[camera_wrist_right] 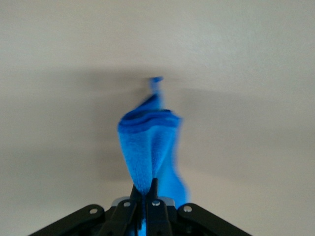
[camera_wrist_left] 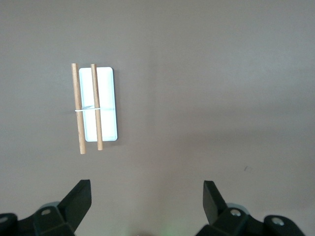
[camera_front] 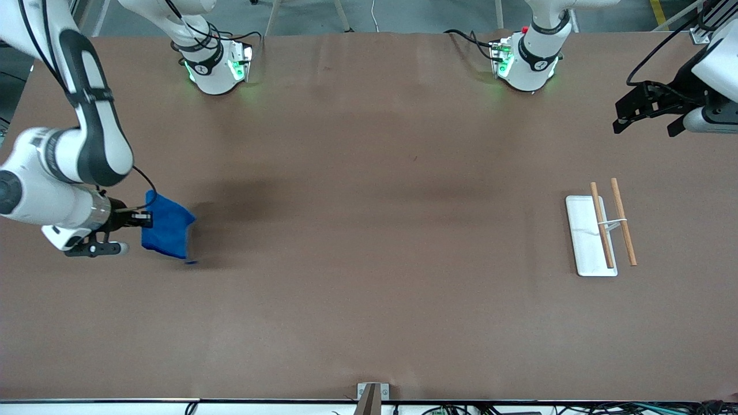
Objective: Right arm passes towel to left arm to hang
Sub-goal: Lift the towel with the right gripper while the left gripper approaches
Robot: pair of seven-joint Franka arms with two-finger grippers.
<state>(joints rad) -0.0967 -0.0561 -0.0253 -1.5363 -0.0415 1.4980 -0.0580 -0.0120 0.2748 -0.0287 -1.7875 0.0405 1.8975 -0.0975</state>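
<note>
The bright blue towel point(camera_front: 168, 226) hangs bunched from my right gripper point(camera_front: 147, 219), which is shut on it and holds it above the table at the right arm's end. In the right wrist view the towel point(camera_wrist_right: 147, 147) drapes from the closed fingers, its small loop point(camera_wrist_right: 156, 80) at the tip away from them. My left gripper point(camera_front: 646, 112) is open and empty, held in the air over the left arm's end of the table. In the left wrist view its two fingers point(camera_wrist_left: 78, 199) stand wide apart over bare table.
A white flat base point(camera_front: 583, 233) with two wooden rods point(camera_front: 624, 229) joined by a thin white bar lies on the brown table toward the left arm's end. It shows in the left wrist view point(camera_wrist_left: 106, 105) too.
</note>
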